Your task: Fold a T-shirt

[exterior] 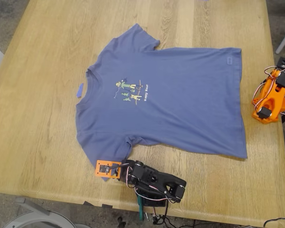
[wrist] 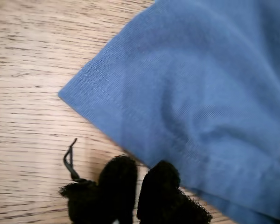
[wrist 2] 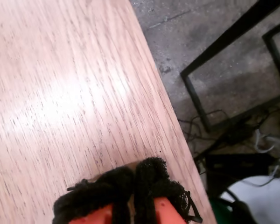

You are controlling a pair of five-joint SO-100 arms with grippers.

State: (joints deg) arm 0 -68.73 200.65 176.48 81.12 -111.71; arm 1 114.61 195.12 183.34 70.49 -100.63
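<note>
The T-shirt (exterior: 180, 99) lies flat mid-table (exterior: 38, 118). My first gripper (wrist: 137, 186), fingers clenched on nothing, sits just beside the near sleeve: open first, then pinch the hem. My second gripper (wrist 2: 133, 186), also clenched, idles at the table edge.

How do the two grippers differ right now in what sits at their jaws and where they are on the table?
My first gripper sits at the hem of the T-shirt sleeve; my second gripper has only bare table under it. The first is over cloth near the shirt, the second beside the table's edge, with floor in view. Both have black-padded fingers, pressed together, holding nothing.
</note>
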